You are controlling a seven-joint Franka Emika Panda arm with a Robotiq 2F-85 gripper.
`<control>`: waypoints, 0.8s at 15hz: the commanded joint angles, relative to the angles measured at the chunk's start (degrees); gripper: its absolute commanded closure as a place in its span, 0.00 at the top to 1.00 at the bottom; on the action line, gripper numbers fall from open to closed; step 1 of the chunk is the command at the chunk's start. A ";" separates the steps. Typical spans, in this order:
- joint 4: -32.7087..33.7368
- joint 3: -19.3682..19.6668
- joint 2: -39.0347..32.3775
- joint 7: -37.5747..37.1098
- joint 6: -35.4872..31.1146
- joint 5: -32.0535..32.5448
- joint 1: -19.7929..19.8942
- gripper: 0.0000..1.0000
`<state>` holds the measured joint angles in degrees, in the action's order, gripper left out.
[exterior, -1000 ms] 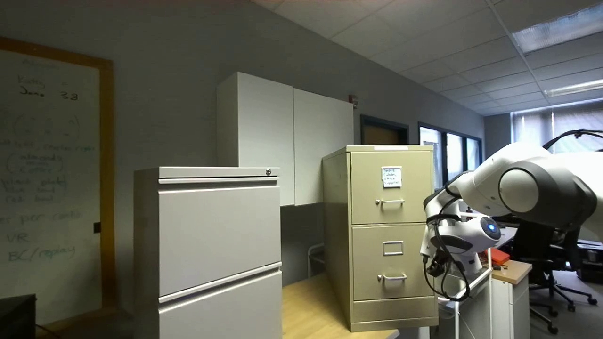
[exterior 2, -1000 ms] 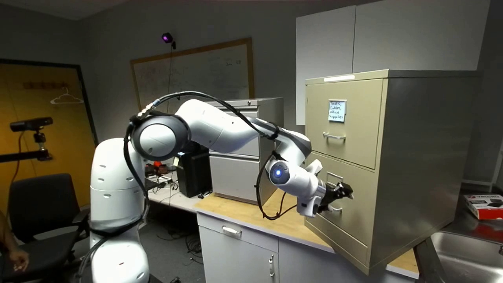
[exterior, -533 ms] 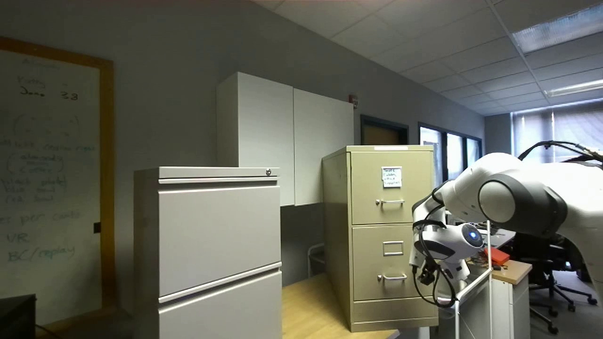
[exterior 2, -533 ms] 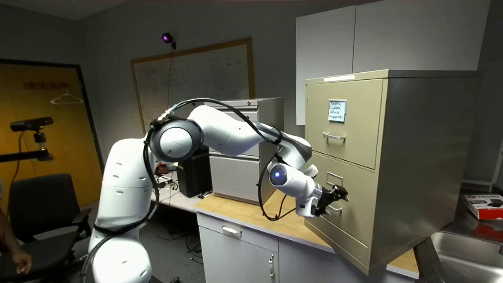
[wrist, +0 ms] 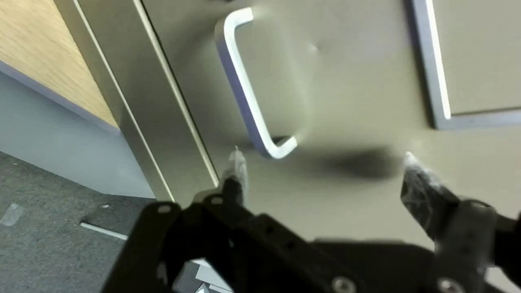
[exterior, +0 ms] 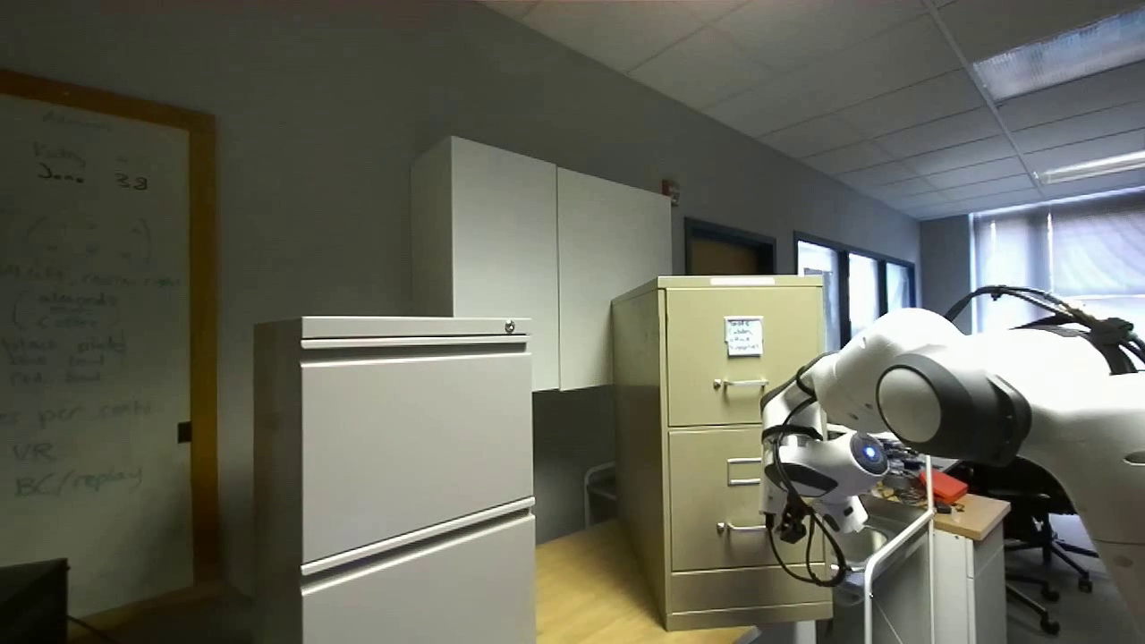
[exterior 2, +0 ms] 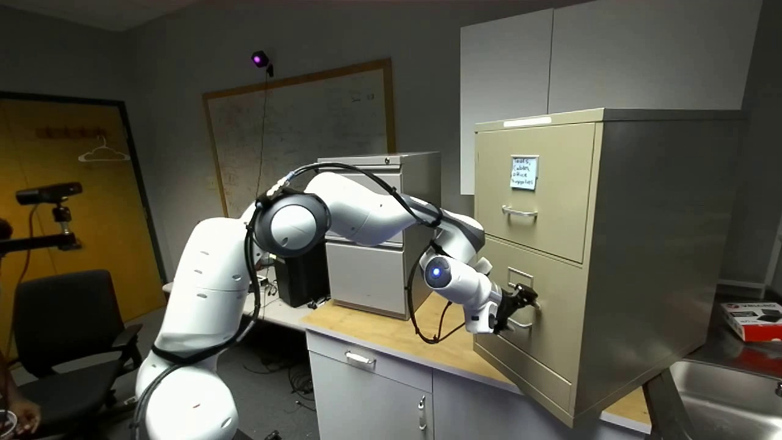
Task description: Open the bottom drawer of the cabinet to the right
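Note:
The tall beige cabinet [exterior: 640, 447] [exterior 2: 654, 244] stands at the right in both exterior views. Its bottom drawer [exterior: 698, 492] [exterior 2: 559, 281] is shut, and its front fills much of the wrist view [wrist: 358, 81]. The silver handle [wrist: 247, 93] runs slantwise at upper left of the wrist view; it also shows in both exterior views [exterior: 739, 528] [exterior 2: 522, 324]. My gripper [wrist: 322, 151] [exterior 2: 522, 316] is open and empty before the drawer front. The handle's near end lies between the lines of the two fingers [wrist: 423, 187], closer to the left one. I cannot tell any contact.
A pale grey cabinet [exterior: 416, 447] [exterior 2: 366, 275] stands beside it on the wooden counter [exterior: 581, 581] [exterior 2: 348, 327]. A sink [exterior 2: 727, 397] and a red-white box [exterior 2: 757, 324] lie at the right. A cable loop [exterior 2: 415, 330] hangs from the wrist. A person's hand [exterior 2: 24, 415] shows at lower left.
The arm has leaned forward and lower, its forearm shifting toward the cabinet. The gripper has slid sideways along the drawer front, closer to the handle. The drawer stays shut.

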<state>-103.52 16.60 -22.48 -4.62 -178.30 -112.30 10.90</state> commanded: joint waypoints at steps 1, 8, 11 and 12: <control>5.90 0.50 -4.12 2.60 -0.52 -0.06 -1.30 1.00; 12.42 1.00 -11.70 5.44 -1.08 0.69 -2.50 1.00; 15.37 1.53 -14.23 6.16 -3.19 1.39 -3.07 0.74; 16.12 1.66 -14.78 5.80 -4.04 1.69 -3.09 0.73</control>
<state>-95.70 17.10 -31.28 0.84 -181.95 -111.64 7.81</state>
